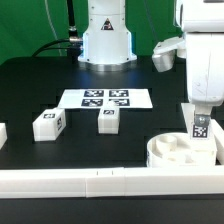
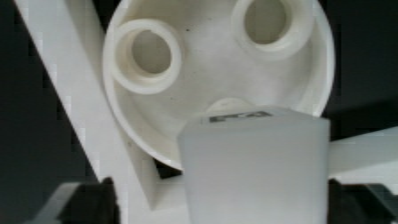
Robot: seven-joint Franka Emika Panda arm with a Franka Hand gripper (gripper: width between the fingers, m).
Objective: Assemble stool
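White plastic round seat (image 1: 176, 153), sockets upward, against railed edge of bench (image 1: 40, 85); tagged block leg (image 1: 200, 128) upright over it, between closing gripper (image 1: 200, 112) fingers.

A robotics lab: marker board (image 1: 105, 99) on black table (image 1: 30, 82), green backdrop (image 1: 25, 20)

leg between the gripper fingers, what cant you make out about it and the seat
- Exterior view: the lower end of the leg between the gripper fingers is hidden by the seat rim, so socket contact is unclear.
- Wrist view: the leg is blurred, its dark marking unreadable, and it covers part of the seat.
- Exterior view: a white piece is cut off by that view's left edge.
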